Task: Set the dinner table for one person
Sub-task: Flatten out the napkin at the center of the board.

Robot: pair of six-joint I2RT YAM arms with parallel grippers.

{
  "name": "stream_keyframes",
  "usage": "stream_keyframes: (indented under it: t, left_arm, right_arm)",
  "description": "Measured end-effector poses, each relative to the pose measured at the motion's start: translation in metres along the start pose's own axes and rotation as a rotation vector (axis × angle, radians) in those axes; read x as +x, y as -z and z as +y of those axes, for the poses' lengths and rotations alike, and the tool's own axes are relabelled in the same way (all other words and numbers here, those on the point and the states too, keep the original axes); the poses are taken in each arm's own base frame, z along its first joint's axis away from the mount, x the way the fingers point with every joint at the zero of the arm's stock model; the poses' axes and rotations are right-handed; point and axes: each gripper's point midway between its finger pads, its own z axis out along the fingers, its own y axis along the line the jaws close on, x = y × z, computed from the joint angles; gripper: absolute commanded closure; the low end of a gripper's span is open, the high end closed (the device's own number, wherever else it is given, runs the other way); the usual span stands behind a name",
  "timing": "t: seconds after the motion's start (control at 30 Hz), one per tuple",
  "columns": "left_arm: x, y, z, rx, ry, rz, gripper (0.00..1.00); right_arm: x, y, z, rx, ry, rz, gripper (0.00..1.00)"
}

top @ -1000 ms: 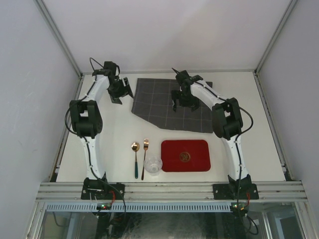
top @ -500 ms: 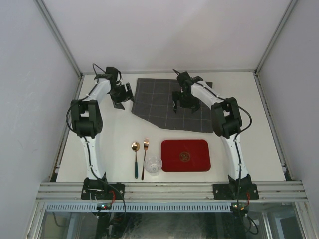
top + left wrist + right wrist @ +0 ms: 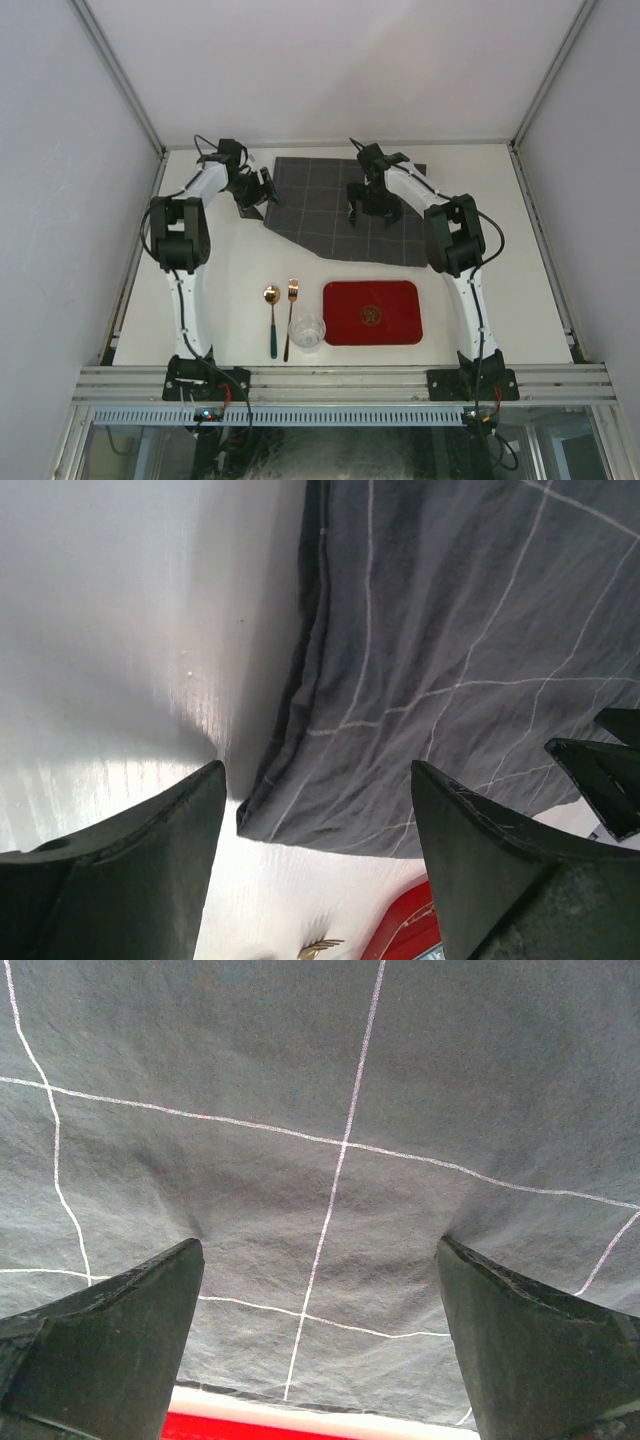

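On the off-white dinner table (image 3: pixel 235 265) lies a dark grey checked cloth (image 3: pixel 340 205) at the back. My left gripper (image 3: pixel 257 190) is open and sits low at the cloth's left edge. In the left wrist view that gripper (image 3: pixel 318 780) frames the cloth's near-left corner (image 3: pixel 262 815), with nothing between its fingers. My right gripper (image 3: pixel 367 208) is open over the cloth's middle. In the right wrist view its fingertips (image 3: pixel 190 1255) press into the cloth (image 3: pixel 340 1110), which puckers at both tips. A gold spoon (image 3: pixel 272 318), a fork (image 3: pixel 290 315) and a clear glass bowl (image 3: pixel 307 331) lie near the front.
A red rectangular tray (image 3: pixel 372 312) with a gold emblem sits in front of the cloth, right of the cutlery. It shows below the cloth's edge as the tray (image 3: pixel 250 1427) in the right wrist view. An aluminium rail (image 3: pixel 340 380) runs along the near edge, and white walls close in the sides.
My left gripper has swung right, from the bare table to the cloth's left edge. The right gripper has hardly moved on the cloth.
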Motion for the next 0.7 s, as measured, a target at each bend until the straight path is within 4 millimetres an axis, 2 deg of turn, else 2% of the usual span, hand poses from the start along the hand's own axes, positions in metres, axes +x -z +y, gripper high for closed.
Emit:
stream_keyframes:
  t: [0.1,0.37,0.7]
  left_arm:
    - [0.004,-0.009,0.003,0.007,0.016,0.026,0.22]
    - [0.010,-0.012,-0.009,0.060,0.008,0.046,0.23]
    - [0.047,-0.007,-0.013,0.140,0.019,0.115,0.24]
  right_arm:
    - [-0.001,0.000,0.000,-0.005,-0.004,0.000,0.01]
    - [-0.011,-0.002,-0.003,-0.012,-0.016,-0.009,0.01]
    - [-0.025,-0.006,-0.011,-0.011,-0.040,-0.021,0.01]
